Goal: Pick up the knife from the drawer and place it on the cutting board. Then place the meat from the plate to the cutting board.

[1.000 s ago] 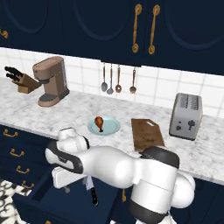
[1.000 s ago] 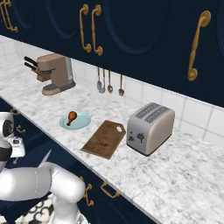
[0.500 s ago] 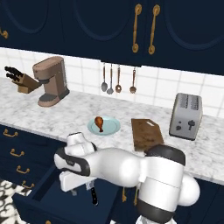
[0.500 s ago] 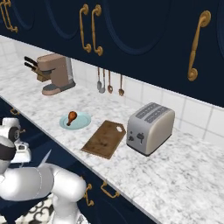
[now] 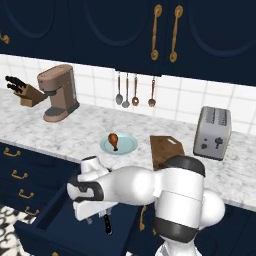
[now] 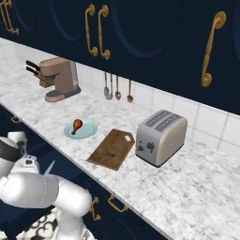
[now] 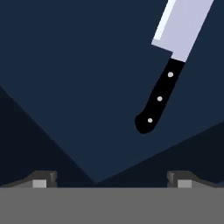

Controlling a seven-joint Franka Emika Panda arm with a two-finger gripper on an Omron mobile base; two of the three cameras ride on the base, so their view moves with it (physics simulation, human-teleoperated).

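Navy drawer (image 5: pixel 50 222) interior: gripper (image 7: pixel 111 177), lowered further, hangs wide open; knife (image 7: pixel 168 70) lies ungrasped at one o'clock.

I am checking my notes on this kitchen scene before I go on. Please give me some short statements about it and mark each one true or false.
1. The kitchen knife with the silver blade and black riveted handle lies inside the open navy-blue drawer. True.
2. The end effector is closed around the knife handle. False: its fingers stand open and apart from the knife, holding nothing.
3. The reddish-brown chicken drumstick rests on the round pale blue-green plate. True.
4. The knife is already on the dark brown wooden cutting board. False: nothing lies on the board.
5. The silver toaster stands beside the cutting board. True.
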